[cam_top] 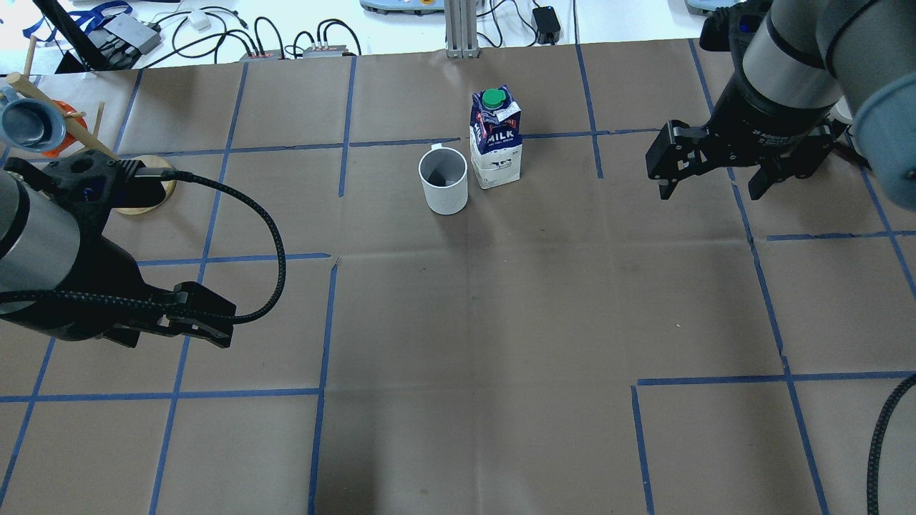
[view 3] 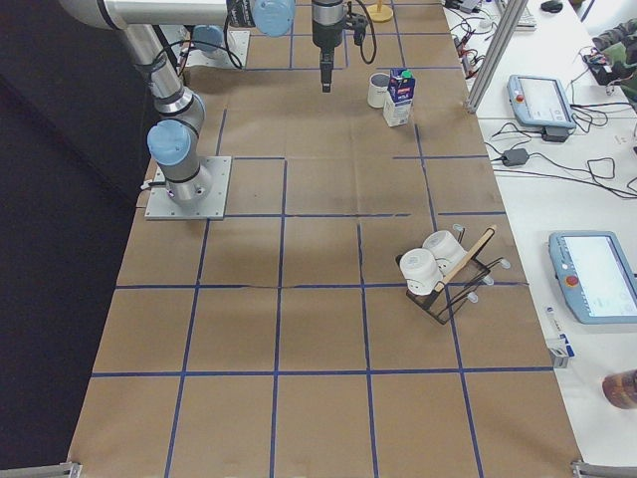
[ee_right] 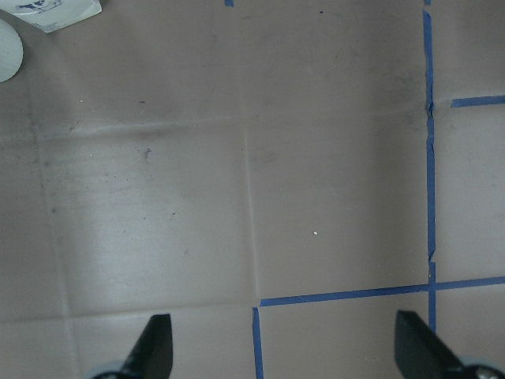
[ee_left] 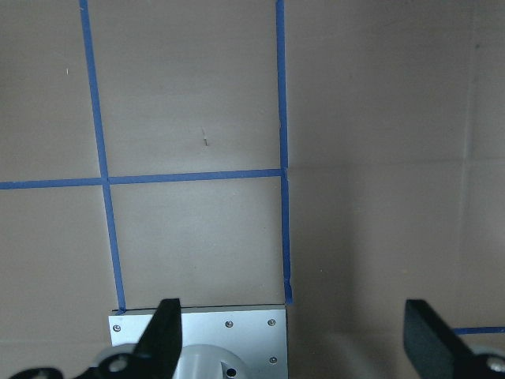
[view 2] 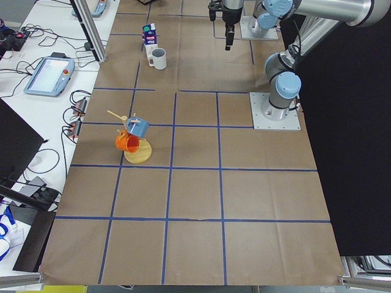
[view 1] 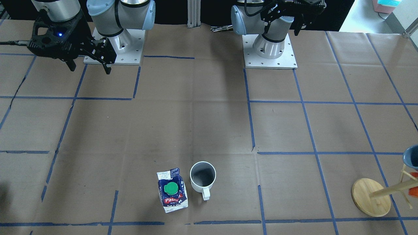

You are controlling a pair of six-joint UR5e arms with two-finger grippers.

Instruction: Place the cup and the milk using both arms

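The white cup (cam_top: 443, 180) stands upright at the table's far side, its handle turned away from the robot. The milk carton (cam_top: 495, 139), blue and white with a green cap, stands upright close beside the cup, apart from it. Both also show in the front view, cup (view 1: 202, 178) and carton (view 1: 172, 194). My right gripper (cam_top: 710, 189) is open and empty, well to the right of the carton and above the table. My left gripper (cam_top: 215, 329) is open and empty, near the robot's side on the left. Its wrist view (ee_left: 296, 347) shows only paper and a base plate. The right wrist view (ee_right: 288, 351) shows the carton's base (ee_right: 55, 12) at its top left corner.
A wooden mug tree (cam_top: 143, 186) with a blue and an orange mug stands at the far left. A black rack with white cups (view 3: 438, 269) stands toward the table's right end. The arm bases (view 1: 114, 49) (view 1: 269, 49) sit at the robot's edge. Cables lie beyond the far edge.
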